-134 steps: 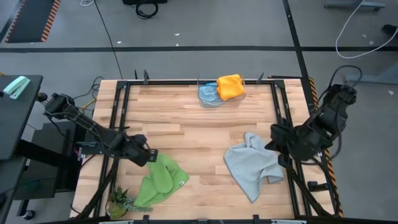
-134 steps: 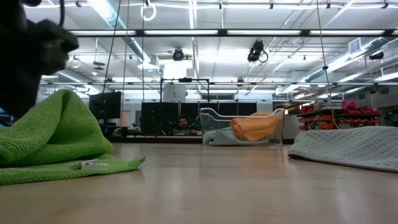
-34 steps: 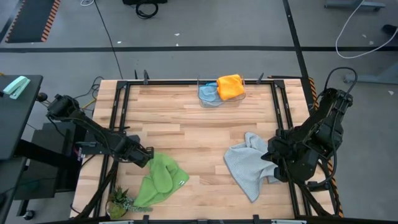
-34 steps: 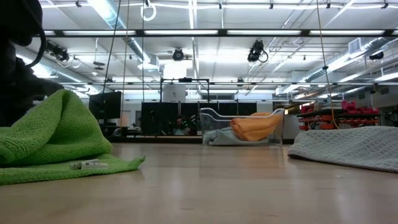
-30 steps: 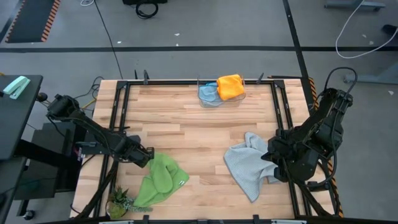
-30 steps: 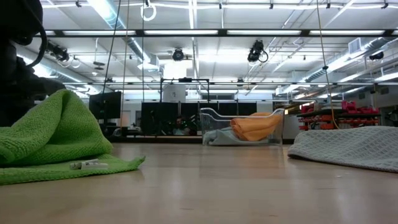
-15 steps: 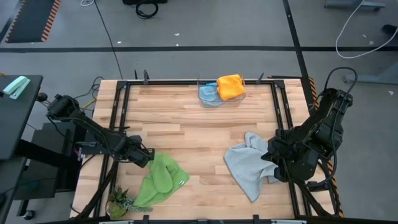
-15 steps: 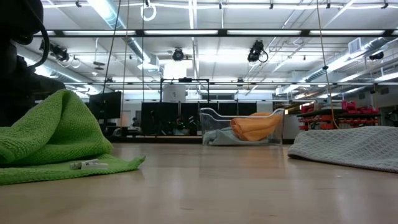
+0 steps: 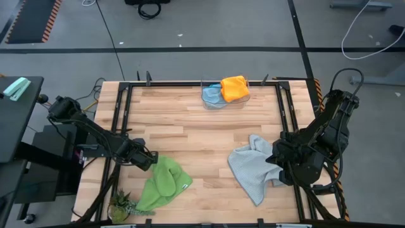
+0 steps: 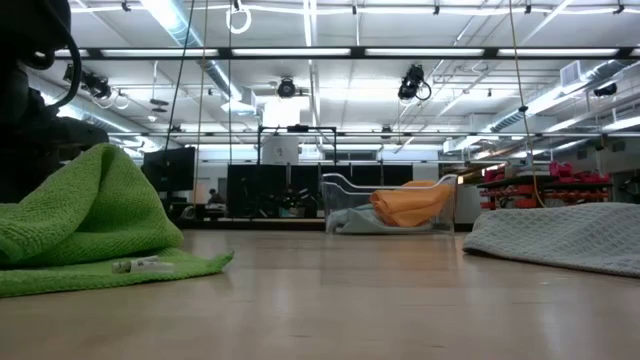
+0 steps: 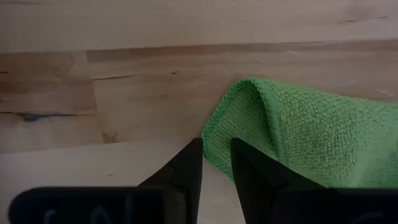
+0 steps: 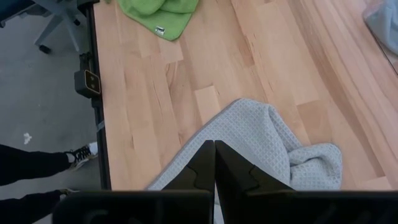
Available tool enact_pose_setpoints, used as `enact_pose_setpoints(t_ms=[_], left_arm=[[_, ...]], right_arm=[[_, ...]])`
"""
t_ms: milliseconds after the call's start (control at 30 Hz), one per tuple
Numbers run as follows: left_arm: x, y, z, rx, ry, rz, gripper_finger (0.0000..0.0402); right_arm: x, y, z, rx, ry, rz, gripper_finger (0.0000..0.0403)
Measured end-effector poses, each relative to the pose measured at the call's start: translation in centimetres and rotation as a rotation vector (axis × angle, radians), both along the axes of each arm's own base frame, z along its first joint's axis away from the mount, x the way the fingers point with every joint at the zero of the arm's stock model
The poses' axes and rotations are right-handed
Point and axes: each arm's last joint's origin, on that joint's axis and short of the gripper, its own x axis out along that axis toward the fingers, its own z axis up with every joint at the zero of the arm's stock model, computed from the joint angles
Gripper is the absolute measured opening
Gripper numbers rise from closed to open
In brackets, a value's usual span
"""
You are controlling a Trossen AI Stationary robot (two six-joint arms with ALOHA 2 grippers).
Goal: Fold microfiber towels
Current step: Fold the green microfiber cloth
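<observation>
On the near left, the left gripper [image 11: 216,152] is sitting part open beside the crumpled green towel [image 9: 161,183]; the right gripper [image 12: 215,155] is clenched over the unfolded grey towel [image 9: 253,168].

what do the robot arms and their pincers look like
Both arms are dark, nearly black, built of jointed segments. The left arm is slim, the right arm bulkier with a black cable looping above it. Each pincer, left and right, has two flat, tapering black fingers. Faint pale markings show on the gripper bodies.
</observation>
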Motion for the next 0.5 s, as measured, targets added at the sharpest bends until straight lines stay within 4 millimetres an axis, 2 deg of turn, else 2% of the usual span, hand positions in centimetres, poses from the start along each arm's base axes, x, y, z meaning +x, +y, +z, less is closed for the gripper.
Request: enact_pose_setpoints(t_ms=[500], left_arm=[[0.22,-0.08,0.05,0.002,-0.030,0.004,0.0087]], right_arm=[[0.00,0.00,0.00,-0.005,0.000,0.006,0.0011]])
